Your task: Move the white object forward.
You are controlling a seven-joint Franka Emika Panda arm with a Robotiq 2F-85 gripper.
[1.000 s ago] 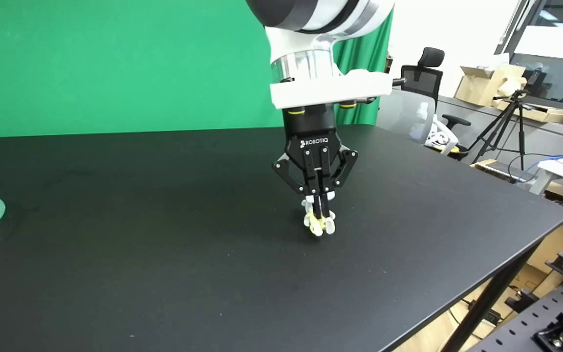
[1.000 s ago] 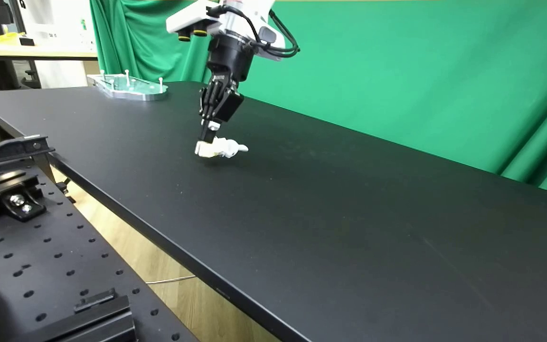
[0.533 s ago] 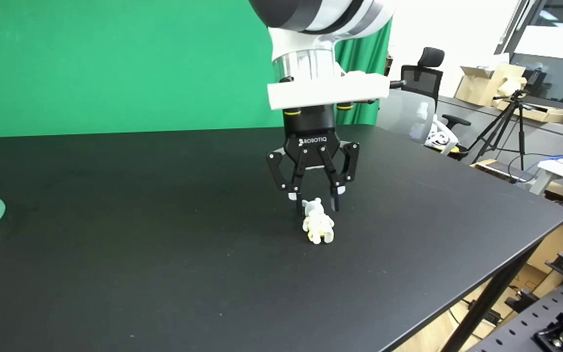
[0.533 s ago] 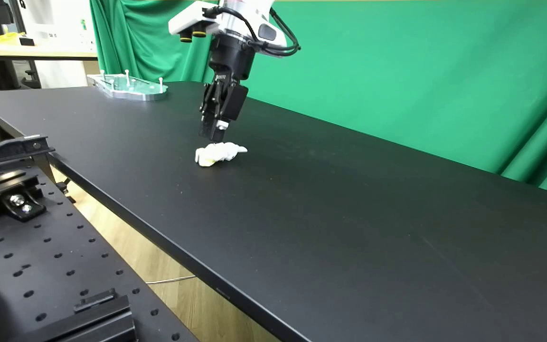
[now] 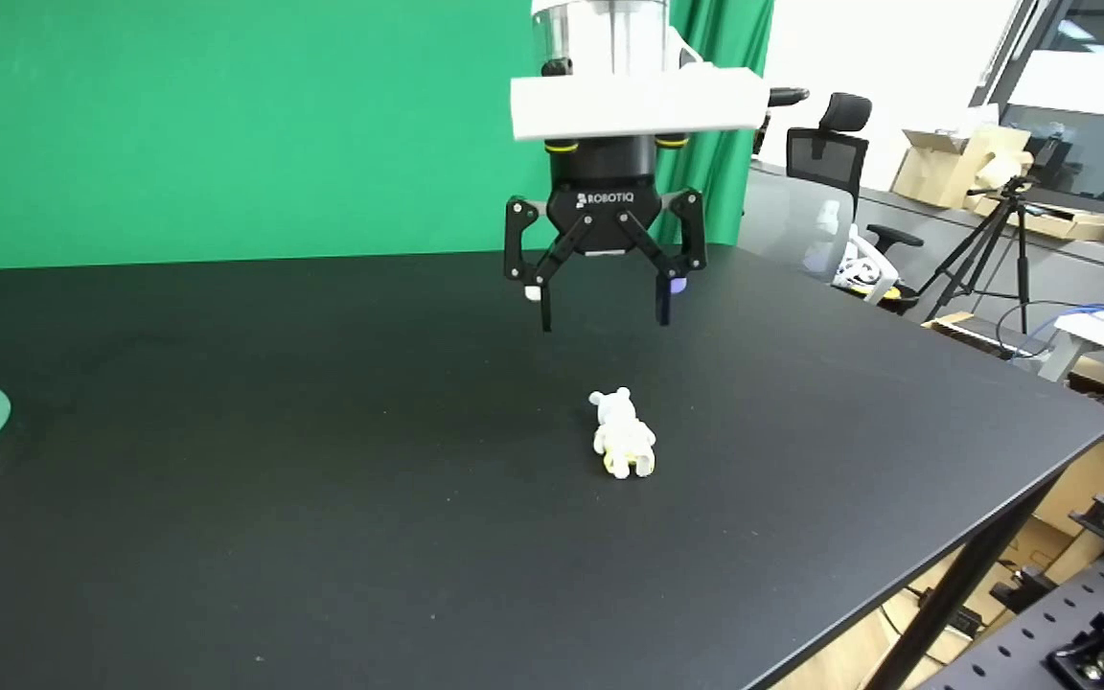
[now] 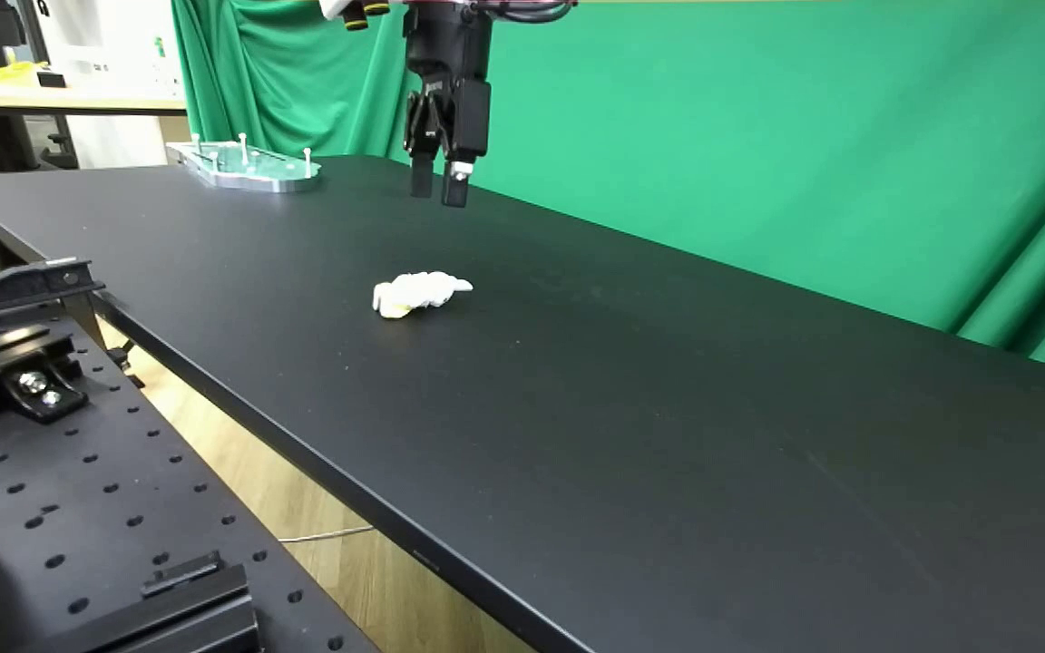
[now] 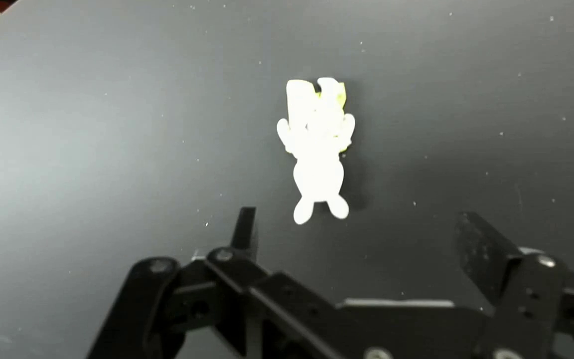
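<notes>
The white plastic-looking bear figure [image 5: 625,438] lies on the flat black worktop [image 5: 322,537], well inside its edges. Above it, not touching, my jaws are spread and hold nothing. They open across its long axis, closest, I judge, to its head, which points toward the edge along the green backdrop [image 5: 226,134].

It is a lab by its fittings: in both exterior views, green cloth [image 6: 758,136] hangs behind a broad black table [image 5: 322,431], the end of a robot arm [image 5: 605,38] above it and a perforated plate [image 6: 169,508] alongside. In an exterior view, a tripod [image 5: 1023,251], office chair [image 5: 826,158] and cardboard boxes [image 5: 931,177] stand beyond.
</notes>
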